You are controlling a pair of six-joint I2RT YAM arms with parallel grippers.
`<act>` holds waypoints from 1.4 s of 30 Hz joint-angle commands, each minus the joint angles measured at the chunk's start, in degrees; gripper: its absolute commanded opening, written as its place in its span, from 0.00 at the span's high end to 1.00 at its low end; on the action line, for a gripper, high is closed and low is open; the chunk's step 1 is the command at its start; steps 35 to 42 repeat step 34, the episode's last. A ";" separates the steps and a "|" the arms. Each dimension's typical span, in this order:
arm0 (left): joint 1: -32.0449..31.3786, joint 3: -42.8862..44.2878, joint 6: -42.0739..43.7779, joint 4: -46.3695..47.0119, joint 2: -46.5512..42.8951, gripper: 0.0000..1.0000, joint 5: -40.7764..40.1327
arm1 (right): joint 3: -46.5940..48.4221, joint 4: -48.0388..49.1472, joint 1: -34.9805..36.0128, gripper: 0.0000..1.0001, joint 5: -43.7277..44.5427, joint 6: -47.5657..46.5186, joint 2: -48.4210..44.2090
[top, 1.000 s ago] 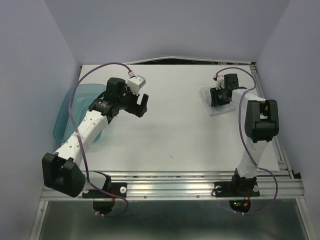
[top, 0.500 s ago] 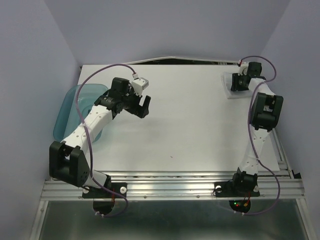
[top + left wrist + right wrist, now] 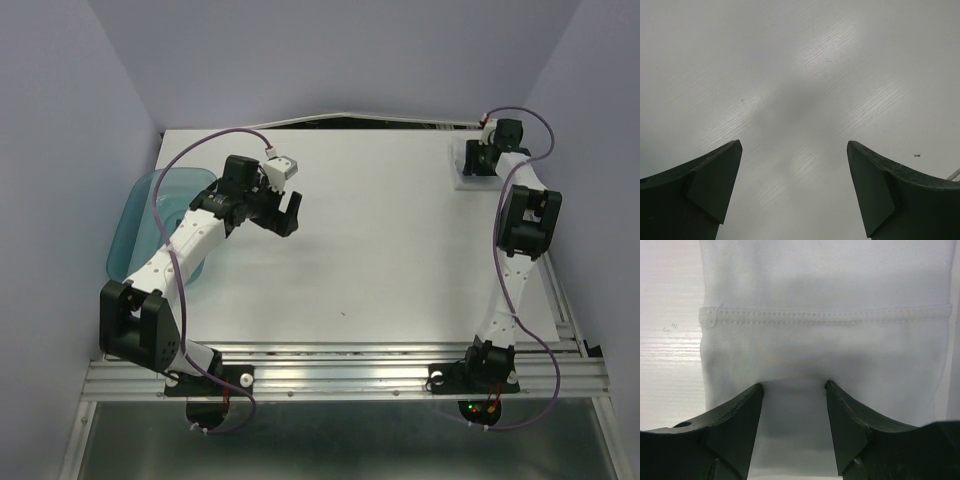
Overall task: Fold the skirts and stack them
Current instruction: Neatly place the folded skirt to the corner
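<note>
A folded pale white skirt [image 3: 463, 182] lies at the table's far right corner. In the right wrist view the skirt [image 3: 825, 290] fills the frame, with a stitched seam running across it. My right gripper [image 3: 479, 163] sits on top of it. The right gripper [image 3: 794, 385] has its fingertips pressed into the cloth, and only flat cloth lies beneath the gap between the jaws. My left gripper [image 3: 279, 215] hangs over the left middle of the table. The left gripper [image 3: 794, 146] stands wide open with only bare tabletop between its fingers.
A translucent teal tray [image 3: 135, 225] overhangs the table's left edge, partly under the left arm. Purple cables loop over both arms. The lilac walls close in on three sides, and the right arm reaches close to the back right corner.
The right gripper has dragged the folded skirt into the far right corner. The left arm shifted slightly, its gripper staying open.
</note>
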 commanded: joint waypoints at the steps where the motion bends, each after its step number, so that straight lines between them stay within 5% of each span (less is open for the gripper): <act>1: 0.54 1.20 -0.54 0.98 -2.24 0.01 0.45 | 1.04 -6.87 -0.78 0.37 3.24 -0.51 0.66; 10: 2.03 5.50 -1.77 4.06 -1.98 0.01 -1.13 | 10.02 -9.58 -0.78 0.02 -3.35 1.78 -11.03; 15: 2.91 10.95 -3.18 4.50 -0.13 0.01 -1.92 | 7.49 -15.47 -0.78 0.00 -9.59 1.51 -20.08; 22: 3.35 9.82 -2.30 7.83 -1.88 0.01 -6.32 | -20.05 -17.06 -0.26 0.00 -24.95 4.50 -41.49; 30: 3.44 -5.10 -1.51 12.14 -8.03 0.01 -7.02 | -55.93 -9.86 2.56 0.00 -31.93 7.14 -65.76; 42: 3.44 -9.43 -0.81 13.64 -11.81 0.01 -7.64 | -62.13 -9.76 3.08 0.00 -32.36 7.40 -70.89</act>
